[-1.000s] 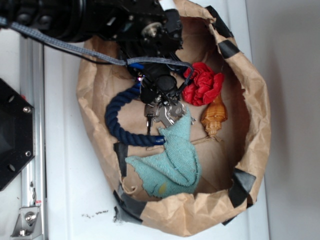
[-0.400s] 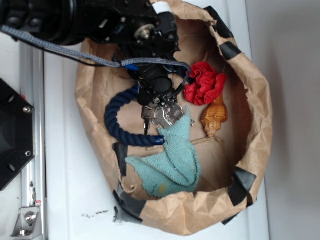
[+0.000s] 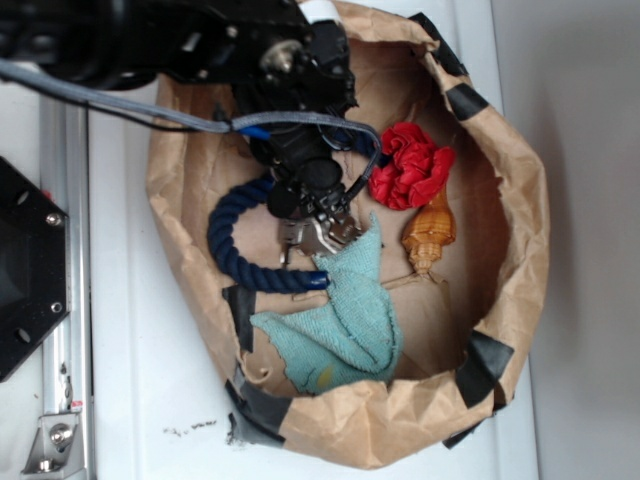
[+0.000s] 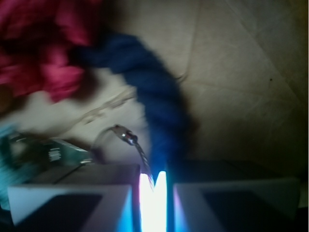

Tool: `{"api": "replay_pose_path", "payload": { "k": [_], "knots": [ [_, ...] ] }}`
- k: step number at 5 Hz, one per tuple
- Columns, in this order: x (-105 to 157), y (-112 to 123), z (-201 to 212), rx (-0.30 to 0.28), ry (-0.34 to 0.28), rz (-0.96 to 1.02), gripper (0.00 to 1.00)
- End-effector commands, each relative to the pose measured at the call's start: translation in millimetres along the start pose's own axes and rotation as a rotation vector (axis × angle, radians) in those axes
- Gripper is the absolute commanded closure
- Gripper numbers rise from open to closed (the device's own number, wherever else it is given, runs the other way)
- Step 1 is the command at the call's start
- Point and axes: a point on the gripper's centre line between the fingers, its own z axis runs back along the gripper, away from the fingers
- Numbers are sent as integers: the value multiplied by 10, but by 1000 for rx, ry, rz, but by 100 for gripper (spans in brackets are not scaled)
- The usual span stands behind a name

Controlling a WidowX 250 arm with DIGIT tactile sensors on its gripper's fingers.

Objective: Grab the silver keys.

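The gripper (image 3: 312, 205), fingers nearly pressed together, pinches the wire ring of the silver keys (image 3: 315, 236). The keys lie directly beneath it inside the paper bag (image 3: 520, 250), fanned toward the desk's near edge.

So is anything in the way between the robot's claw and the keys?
Nothing visible. The gripper is right on the silver keys, its jaws nearly closed around their wire ring. The blue rope only lies beside them.

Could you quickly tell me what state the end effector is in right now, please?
End effector: nearly shut, pinching the wire ring of the silver keys.
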Motion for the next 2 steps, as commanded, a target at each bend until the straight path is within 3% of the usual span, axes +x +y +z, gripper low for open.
{"api": "replay_pose_path", "payload": {
  "k": [1, 2],
  "knots": [
    [55, -296, 1059, -217, -36, -35, 100],
    [49, -327, 1087, -220, -28, -45, 100]
  ]
}}
